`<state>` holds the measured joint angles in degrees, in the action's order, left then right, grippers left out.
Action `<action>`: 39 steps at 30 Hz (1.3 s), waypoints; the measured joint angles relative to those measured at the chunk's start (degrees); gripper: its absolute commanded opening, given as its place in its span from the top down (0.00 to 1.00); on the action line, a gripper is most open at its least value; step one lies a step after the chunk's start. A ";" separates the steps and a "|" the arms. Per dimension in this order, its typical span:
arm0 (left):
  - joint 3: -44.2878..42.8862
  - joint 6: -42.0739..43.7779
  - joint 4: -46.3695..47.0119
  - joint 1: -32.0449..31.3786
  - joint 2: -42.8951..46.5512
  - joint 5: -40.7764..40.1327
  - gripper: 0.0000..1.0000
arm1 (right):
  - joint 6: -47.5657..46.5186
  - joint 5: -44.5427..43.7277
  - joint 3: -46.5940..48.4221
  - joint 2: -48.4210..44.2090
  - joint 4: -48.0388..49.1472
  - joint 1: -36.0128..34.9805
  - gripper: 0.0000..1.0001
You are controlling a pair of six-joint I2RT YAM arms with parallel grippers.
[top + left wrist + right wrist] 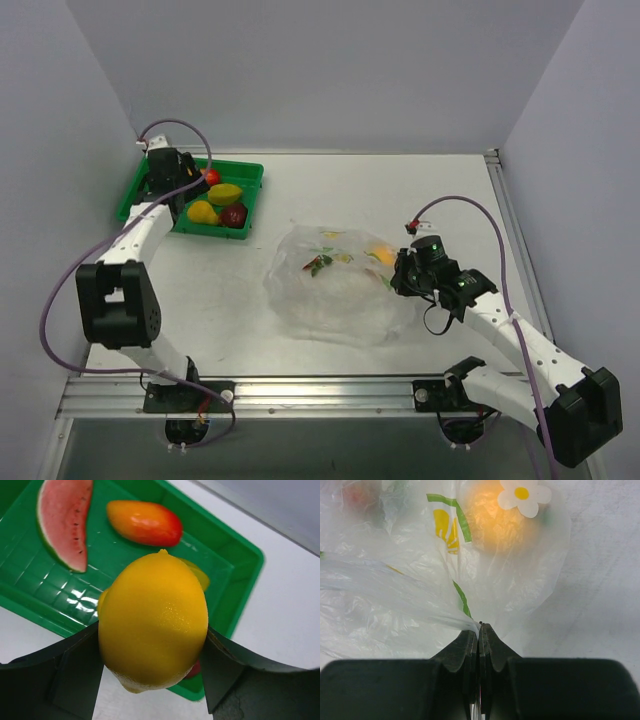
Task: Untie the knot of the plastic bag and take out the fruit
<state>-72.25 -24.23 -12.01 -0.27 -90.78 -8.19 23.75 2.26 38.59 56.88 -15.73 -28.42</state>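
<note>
My left gripper [180, 180] is over the green tray [252, 172] at the far left, shut on a yellow lemon [152, 620] that it holds just above the tray [240, 575]. A watermelon wedge [62, 522] lies in the tray. The clear printed plastic bag [335, 295] lies mid-table with an orange round fruit [383, 255] and dark bits inside. My right gripper [402, 274] is shut on a pinched fold of the bag's film [420, 605] at its right edge, and the orange fruit [495, 522] shows through the plastic just beyond. I cannot make out the knot.
The tray also holds a red-orange mango [145, 522], a yellow-green mango [200, 575] mostly behind the lemon, and a dark red piece [234, 216]. Grey walls close in on three sides. A metal rail [300, 395] runs along the near edge.
</note>
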 measured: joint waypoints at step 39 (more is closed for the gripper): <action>22.91 9.51 -1.86 -16.68 31.69 8.74 0.02 | -6.38 -2.80 8.92 6.12 -3.50 1.09 0.02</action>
<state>-49.34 -14.72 -13.87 -16.95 -59.09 0.56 17.37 -0.54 47.51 63.00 -19.22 -27.33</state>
